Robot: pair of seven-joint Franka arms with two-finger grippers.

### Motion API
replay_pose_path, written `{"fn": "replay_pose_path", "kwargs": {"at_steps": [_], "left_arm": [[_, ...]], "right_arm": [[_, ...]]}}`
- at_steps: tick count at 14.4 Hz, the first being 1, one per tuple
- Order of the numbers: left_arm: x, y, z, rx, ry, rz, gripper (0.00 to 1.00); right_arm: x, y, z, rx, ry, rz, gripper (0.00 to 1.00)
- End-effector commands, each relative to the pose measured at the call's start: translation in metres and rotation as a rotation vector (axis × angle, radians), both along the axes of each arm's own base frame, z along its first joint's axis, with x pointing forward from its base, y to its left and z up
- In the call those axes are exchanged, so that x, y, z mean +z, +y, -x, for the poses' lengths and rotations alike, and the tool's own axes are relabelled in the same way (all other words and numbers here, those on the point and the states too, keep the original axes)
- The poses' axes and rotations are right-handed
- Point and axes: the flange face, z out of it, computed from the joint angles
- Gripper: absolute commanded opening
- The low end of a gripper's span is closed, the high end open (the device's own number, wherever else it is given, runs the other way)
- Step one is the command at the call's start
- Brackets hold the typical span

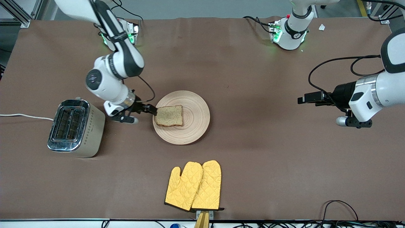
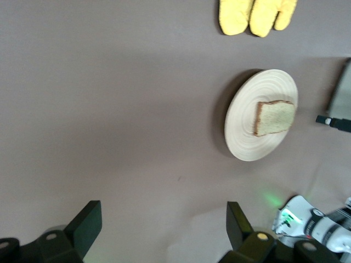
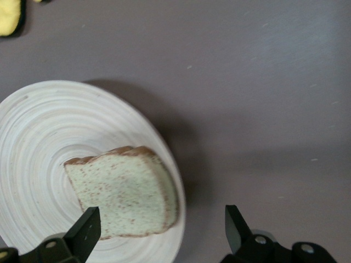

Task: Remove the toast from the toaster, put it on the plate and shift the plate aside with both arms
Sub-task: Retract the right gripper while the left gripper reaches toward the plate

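Note:
The toast [image 1: 169,116] lies flat on the pale wooden plate [image 1: 193,104], on the part of the plate toward the right arm's end. It shows in the right wrist view [image 3: 126,192] on the plate [image 3: 38,137], and in the left wrist view [image 2: 274,116] on the plate [image 2: 247,137]. My right gripper [image 1: 152,110] is open and empty, well above the plate's rim beside the toast. My left gripper [image 1: 300,99] is open and empty, up over bare table toward the left arm's end, well apart from the plate.
A metal toaster [image 1: 75,127] stands toward the right arm's end, its cord running off the table. A pair of yellow oven mitts [image 1: 193,186] lies near the front edge, nearer the front camera than the plate. Brown table lies bare between plate and left gripper.

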Motion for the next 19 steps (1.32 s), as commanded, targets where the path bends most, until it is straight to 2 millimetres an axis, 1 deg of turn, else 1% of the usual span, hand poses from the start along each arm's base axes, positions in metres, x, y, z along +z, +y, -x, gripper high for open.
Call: {"fn": "replay_pose_path", "kwargs": {"at_steps": [1, 2, 3, 5, 6, 7, 8, 9, 10, 11, 13, 15, 16, 17, 18, 19], "left_arm": [[-0.025, -0.002, -0.014, -0.014, 0.017, 0.100, 1.00], [-0.038, -0.009, -0.019, -0.013, 0.026, 0.138, 1.00], [-0.051, -0.019, -0.022, -0.036, 0.026, 0.161, 1.00], [-0.082, -0.040, -0.030, -0.081, 0.012, 0.226, 1.00], [-0.103, -0.054, -0.033, -0.116, 0.016, 0.286, 1.00], [-0.116, -0.062, -0.035, -0.129, 0.015, 0.335, 0.99], [-0.135, -0.068, -0.035, -0.143, 0.017, 0.374, 0.99], [-0.150, -0.079, -0.033, -0.166, 0.009, 0.415, 0.99], [-0.171, -0.086, -0.031, -0.177, 0.005, 0.468, 0.97], [-0.189, -0.093, -0.028, -0.177, 0.003, 0.503, 0.97], [-0.217, -0.120, -0.018, -0.170, 0.005, 0.536, 0.93], [-0.241, -0.148, -0.013, -0.151, 0.021, 0.564, 0.88], [-0.253, -0.154, -0.012, -0.143, 0.019, 0.566, 0.87], [-0.270, -0.161, -0.008, -0.156, 0.007, 0.568, 0.85], [-0.282, -0.162, -0.007, -0.153, -0.010, 0.591, 0.82], [-0.296, -0.170, -0.002, -0.156, -0.019, 0.627, 0.80]], "right_arm": [[0.040, -0.049, -0.032, 0.033, 0.036, 0.007, 1.00], [0.053, -0.057, -0.038, 0.075, 0.026, 0.065, 1.00], [0.065, -0.062, -0.043, 0.109, 0.003, 0.113, 1.00], [0.093, -0.086, -0.053, 0.100, 0.000, 0.141, 1.00], [0.115, -0.096, -0.060, 0.091, 0.022, 0.140, 1.00], [0.137, -0.107, -0.067, 0.085, 0.049, 0.139, 1.00], [0.163, -0.121, -0.071, 0.077, 0.070, 0.148, 1.00], [0.178, -0.135, -0.074, 0.082, 0.074, 0.183, 1.00], [0.195, -0.150, -0.073, 0.071, 0.053, 0.220, 1.00], [0.216, -0.155, -0.067, 0.062, 0.017, 0.225, 1.00], [0.254, -0.167, -0.053, 0.019, -0.027, 0.221, 1.00], [0.280, -0.174, -0.035, 0.014, -0.019, 0.222, 1.00], [0.291, -0.176, -0.028, 0.013, -0.022, 0.225, 1.00], [0.297, -0.178, -0.023, 0.018, -0.014, 0.240, 1.00], [0.301, -0.181, -0.021, 0.026, -0.006, 0.252, 1.00], [0.323, -0.184, -0.024, 0.034, -0.046, 0.279, 1.00]]}}
